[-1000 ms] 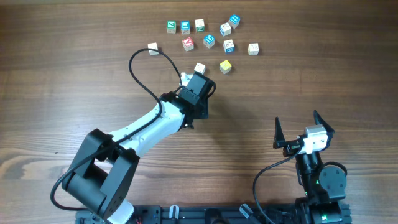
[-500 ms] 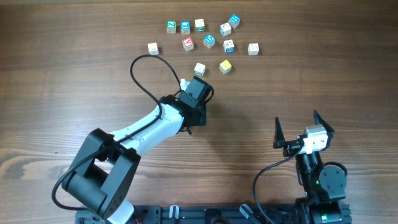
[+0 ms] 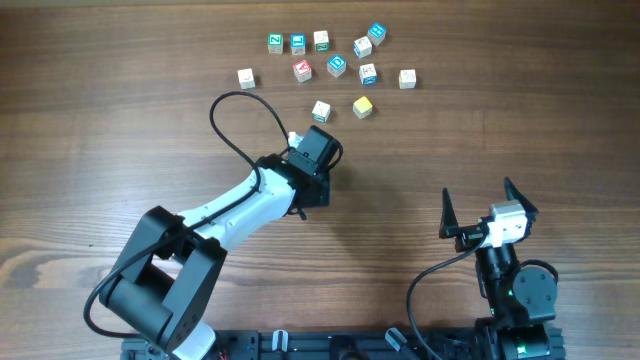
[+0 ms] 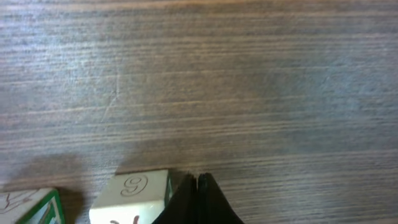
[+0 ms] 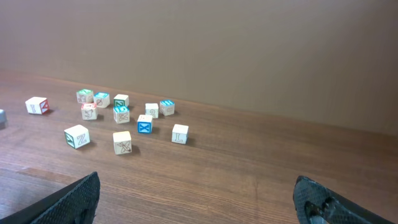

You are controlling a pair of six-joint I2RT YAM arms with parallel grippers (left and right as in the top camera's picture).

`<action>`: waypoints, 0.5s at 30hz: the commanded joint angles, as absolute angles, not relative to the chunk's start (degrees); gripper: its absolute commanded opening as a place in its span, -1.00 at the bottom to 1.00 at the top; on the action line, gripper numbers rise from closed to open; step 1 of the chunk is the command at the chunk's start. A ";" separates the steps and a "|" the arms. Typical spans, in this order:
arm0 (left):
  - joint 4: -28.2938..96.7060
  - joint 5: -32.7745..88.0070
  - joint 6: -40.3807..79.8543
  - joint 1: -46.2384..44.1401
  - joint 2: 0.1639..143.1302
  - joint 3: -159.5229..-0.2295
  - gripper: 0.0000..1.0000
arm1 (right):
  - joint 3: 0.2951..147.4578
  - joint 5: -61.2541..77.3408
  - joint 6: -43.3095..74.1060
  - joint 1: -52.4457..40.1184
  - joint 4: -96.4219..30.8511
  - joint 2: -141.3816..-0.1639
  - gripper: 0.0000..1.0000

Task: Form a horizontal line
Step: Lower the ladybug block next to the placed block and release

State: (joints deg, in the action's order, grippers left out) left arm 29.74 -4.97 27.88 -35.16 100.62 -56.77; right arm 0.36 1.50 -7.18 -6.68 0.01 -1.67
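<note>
No horizontal line shows: the small letter cubes lie scattered at the back of the table. Three of them (image 3: 298, 43) stand side by side at the back left. A green-edged cube (image 3: 320, 110) and a yellow cube (image 3: 362, 106) lie nearest. My left gripper (image 3: 300, 138) sits just below-left of the green-edged cube, its tips hidden under the wrist. In the left wrist view it (image 4: 199, 186) is shut and empty, with a cream cube (image 4: 130, 194) right beside its left fingertip. My right gripper (image 5: 199, 202) stands open and empty at the front right (image 3: 481, 206).
A red-lettered cube (image 3: 302, 70), blue cubes (image 3: 336, 66) and whitish cubes (image 3: 407, 78) make up the loose cluster. One cube (image 3: 245, 77) lies apart on the left. A black cable (image 3: 225, 110) loops over the left arm. Another green-edged cube (image 4: 34, 208) shows at the lower left.
My left gripper has drawn back down and left from the green-edged cube, staying shut. The cubes and the right arm have not moved.
</note>
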 commanded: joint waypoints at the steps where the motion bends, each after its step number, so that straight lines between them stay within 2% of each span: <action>1: 30.74 -6.17 27.42 -35.14 101.38 -56.25 -0.92 | 0.32 2.22 -7.51 -6.46 0.12 -1.67 0.99; 15: 32.67 -10.15 33.52 -32.99 101.38 -56.25 -0.92 | 0.32 2.22 -7.51 -6.46 0.12 -1.67 0.99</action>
